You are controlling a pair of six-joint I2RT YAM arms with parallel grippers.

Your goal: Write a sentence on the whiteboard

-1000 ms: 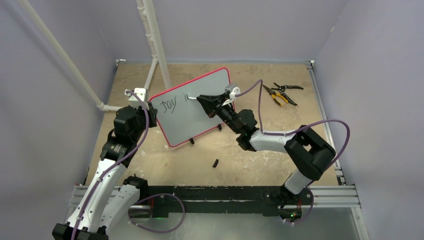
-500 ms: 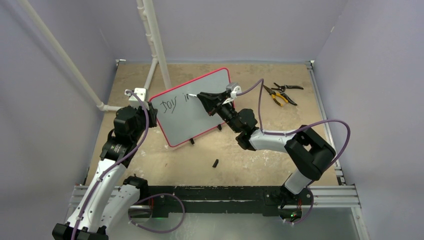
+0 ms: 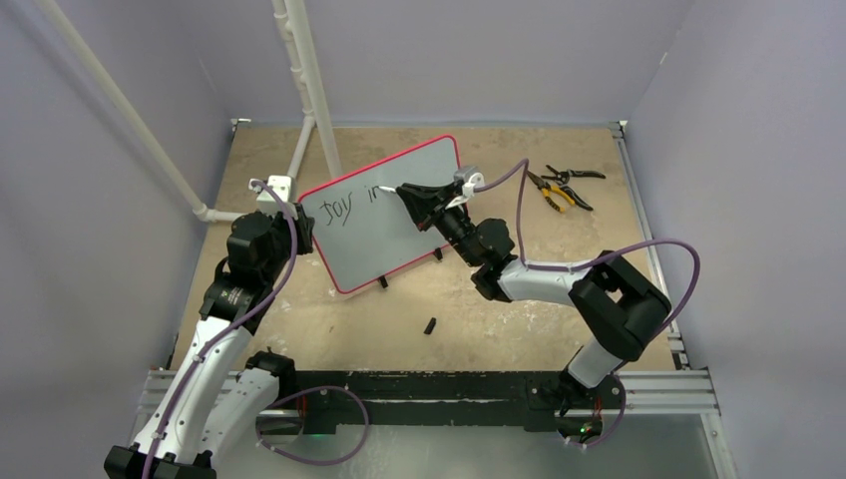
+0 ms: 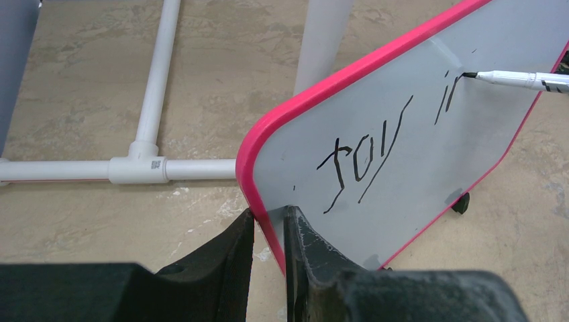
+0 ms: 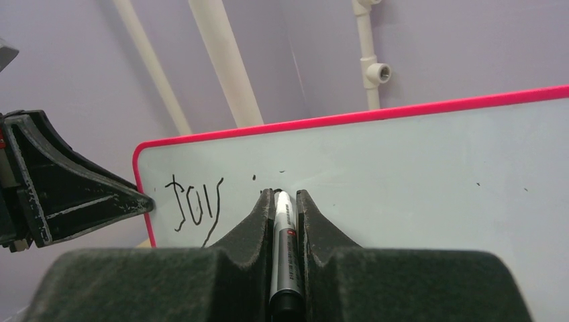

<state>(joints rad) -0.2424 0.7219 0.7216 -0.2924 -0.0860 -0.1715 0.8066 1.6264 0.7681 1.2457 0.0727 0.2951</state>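
Observation:
The whiteboard [image 3: 371, 249], pale grey with a red-pink rim, stands tilted on small black feet. My left gripper [image 3: 304, 232] is shut on its left edge, one finger on each face [image 4: 268, 213]. The sentence [image 4: 366, 157] reads "Joy" in black, followed by the strokes of a second word [image 3: 344, 208]. My right gripper [image 3: 404, 195] is shut on a white marker [image 5: 284, 241], held along its fingers. The marker's black tip [image 4: 470, 75] touches the board just right of the last stroke. In the right wrist view the tip is hidden between the fingertips against the whiteboard [image 5: 416, 154].
Yellow-handled pliers and black cutters [image 3: 561, 187] lie at the back right of the table. A small black cap [image 3: 430, 325] lies in front of the board. White pipes [image 3: 309, 90] rise behind the board, and a white block [image 3: 274, 187] sits by its left corner.
My right gripper has shifted slightly right along the board with the marker, and the strokes after "Joy" have grown. The left gripper and the board have not moved.

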